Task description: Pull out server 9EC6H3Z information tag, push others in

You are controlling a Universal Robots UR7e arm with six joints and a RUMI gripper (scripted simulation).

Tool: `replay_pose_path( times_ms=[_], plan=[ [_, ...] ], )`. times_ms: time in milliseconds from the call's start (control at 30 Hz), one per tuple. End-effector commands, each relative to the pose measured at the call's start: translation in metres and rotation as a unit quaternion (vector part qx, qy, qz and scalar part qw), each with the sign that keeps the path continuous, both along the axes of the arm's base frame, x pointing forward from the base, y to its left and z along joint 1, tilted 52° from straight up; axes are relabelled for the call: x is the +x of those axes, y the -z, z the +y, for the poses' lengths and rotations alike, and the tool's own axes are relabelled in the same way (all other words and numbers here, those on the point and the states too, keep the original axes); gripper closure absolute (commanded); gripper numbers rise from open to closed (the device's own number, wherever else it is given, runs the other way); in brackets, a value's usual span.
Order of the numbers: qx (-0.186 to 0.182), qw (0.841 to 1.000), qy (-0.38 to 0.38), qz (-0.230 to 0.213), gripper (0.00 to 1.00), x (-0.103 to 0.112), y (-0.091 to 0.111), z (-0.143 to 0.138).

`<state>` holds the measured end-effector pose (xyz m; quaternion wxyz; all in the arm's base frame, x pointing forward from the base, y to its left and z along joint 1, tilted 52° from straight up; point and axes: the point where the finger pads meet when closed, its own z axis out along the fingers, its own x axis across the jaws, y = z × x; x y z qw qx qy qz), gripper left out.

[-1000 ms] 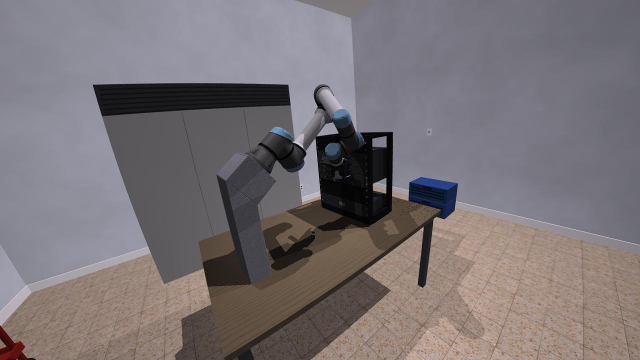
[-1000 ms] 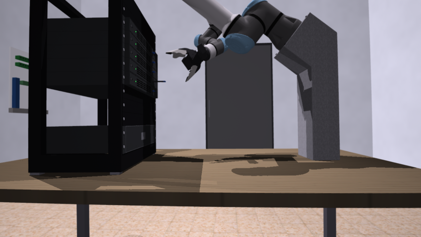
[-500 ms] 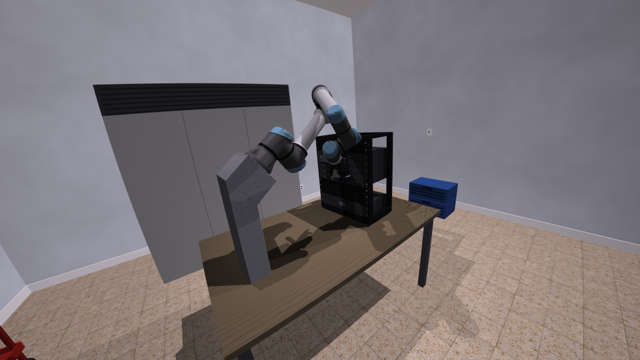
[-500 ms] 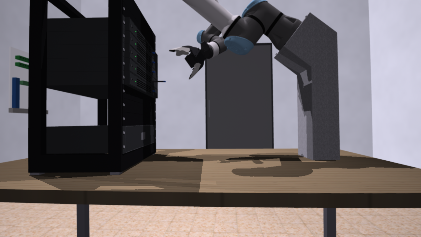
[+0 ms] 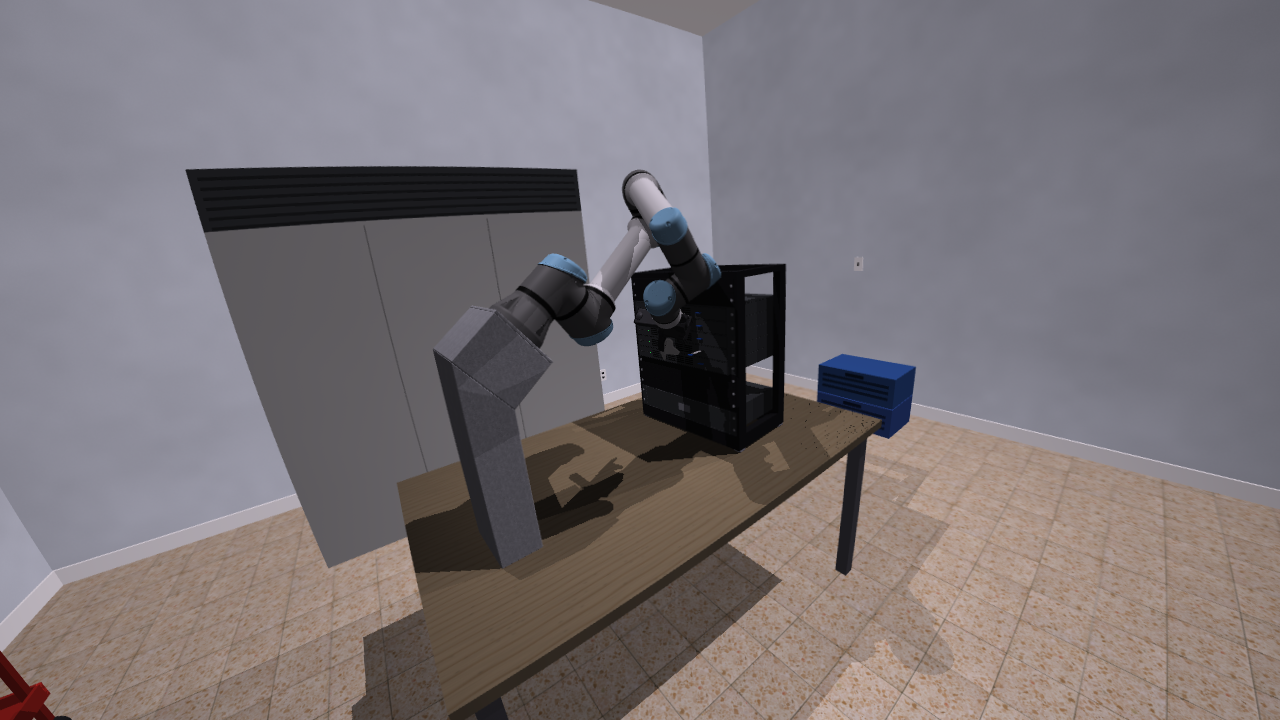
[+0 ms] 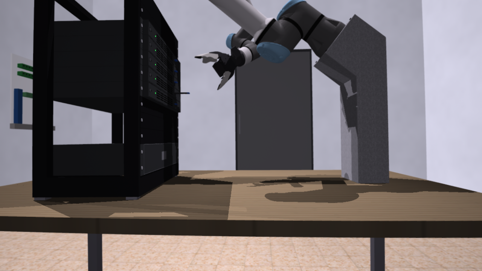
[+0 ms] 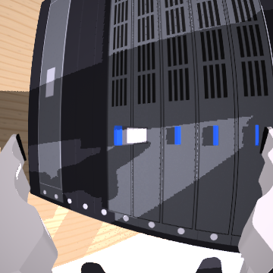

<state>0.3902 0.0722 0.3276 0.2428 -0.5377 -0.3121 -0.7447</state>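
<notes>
You have the black-and-grey two-jaw gripper (image 5: 666,340) (image 6: 206,73) (image 7: 142,132) in front of the servers, fingers spread wide, nothing between them. Nearest ahead of it: one slim dark information tag with a blue tip and white label (image 6: 182,93) (image 7: 136,135), standing out from the second server from the bottom. Its print is washed out in your wrist view; service tag not legible.

Target 9EC6H3Z: among the stacked black servers, exact slot undetermined. The other blue tag ends (image 6: 175,71) (image 7: 177,135) sit close to the server fronts; full seating cannot be confirmed.

Step in hand, by judgement: inspection. Next, you need a readable angle on the exposed label. If it matches, check it is at its stop; otherwise press it straight home and try another. Keep the force low and level, since the tall black open-frame rack (image 5: 740,385) (image 6: 132,134) (image 7: 95,209) is loose and could slide or tip. It looks upright.

Surface: brown wood-grain desk (image 5: 626,537) (image 6: 252,202) (image 7: 15,68), crossed by arm shadows, carrying the rack and the grey angular pedestal (image 5: 501,465) (image 6: 372,117).

Room: tiled floor, pale walls, tall grey cabinet (image 5: 313,358), blue drawer unit (image 5: 854,385) beyond the desk, dark door (image 6: 276,117).
</notes>
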Motion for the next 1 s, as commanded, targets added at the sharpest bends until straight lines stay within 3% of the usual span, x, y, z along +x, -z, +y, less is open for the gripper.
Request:
replay_pose_path(
  times_ms=[0,967],
  plan=[
    [0.0,1.0,0.0,0.0,0.0,-0.0001,-0.0001,-0.0001],
    [0.012,1.0,0.009,-0.013,0.0,0.0013,0.0036,0.0]
  ],
)
